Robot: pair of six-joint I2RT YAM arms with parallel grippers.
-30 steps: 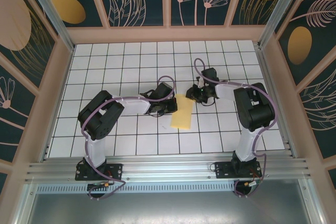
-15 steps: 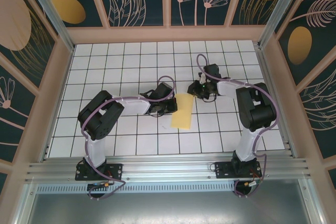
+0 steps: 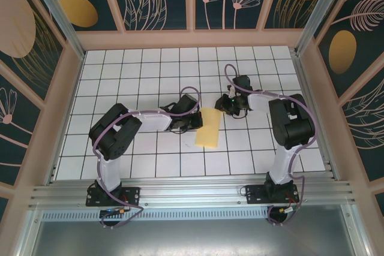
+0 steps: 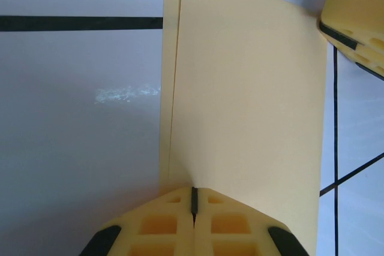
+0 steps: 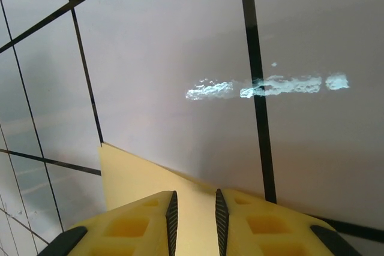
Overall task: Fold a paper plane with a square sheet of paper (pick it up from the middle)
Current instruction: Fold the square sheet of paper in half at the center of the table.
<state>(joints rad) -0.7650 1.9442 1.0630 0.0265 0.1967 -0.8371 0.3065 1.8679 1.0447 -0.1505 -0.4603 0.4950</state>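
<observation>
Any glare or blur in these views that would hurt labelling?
Right wrist: a bright glare streak across the white table beyond the folded yellow paper, otherwise sharp. Left wrist: a fainter glare patch left of the paper. Top external: evenly lit, no blur.

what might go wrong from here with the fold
1. In the left wrist view the square sheet of paper has its two layers offset along one edge, so a crease pressed now would likely come out skewed.
2. The left gripper, fingers shut, rests at the sheet's edge while the right gripper, fingers slightly apart, sits over a corner; a tug there may slide or wrinkle the thin sheet.
</observation>
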